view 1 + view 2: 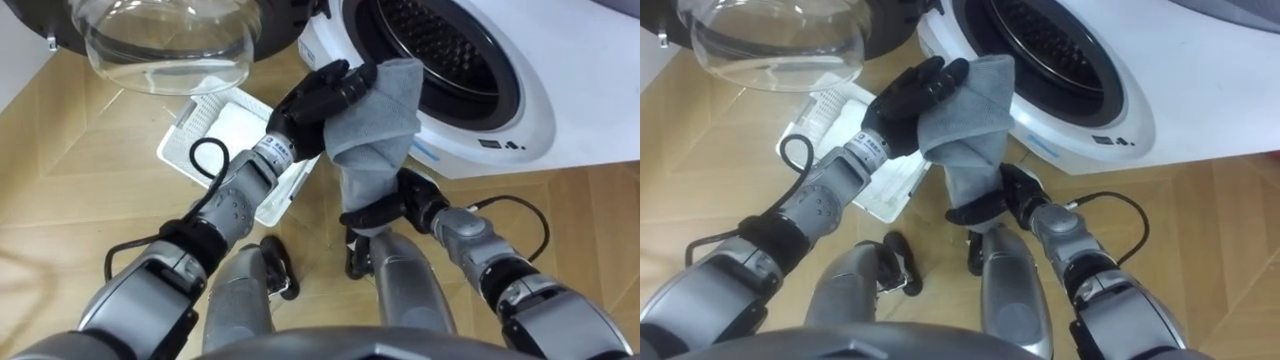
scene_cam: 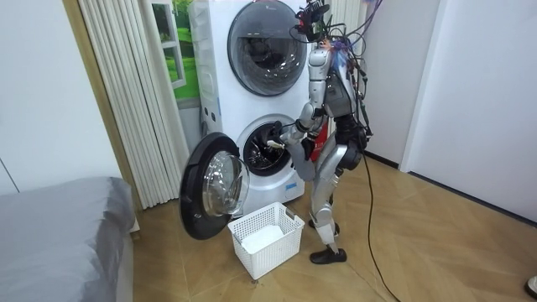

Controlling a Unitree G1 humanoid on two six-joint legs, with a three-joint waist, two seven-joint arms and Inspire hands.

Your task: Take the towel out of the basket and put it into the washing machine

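While left hand [image 1: 318, 95] clasps towel [image 1: 378, 105] top, right hand [image 1: 398, 205] fingers [image 1: 363, 217] pinch bottom.

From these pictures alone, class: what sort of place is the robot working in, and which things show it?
Most likely a home laundry corner: a front-loading washing machine with its door open, a second machine stacked on top, and a white laundry basket on the wooden floor.
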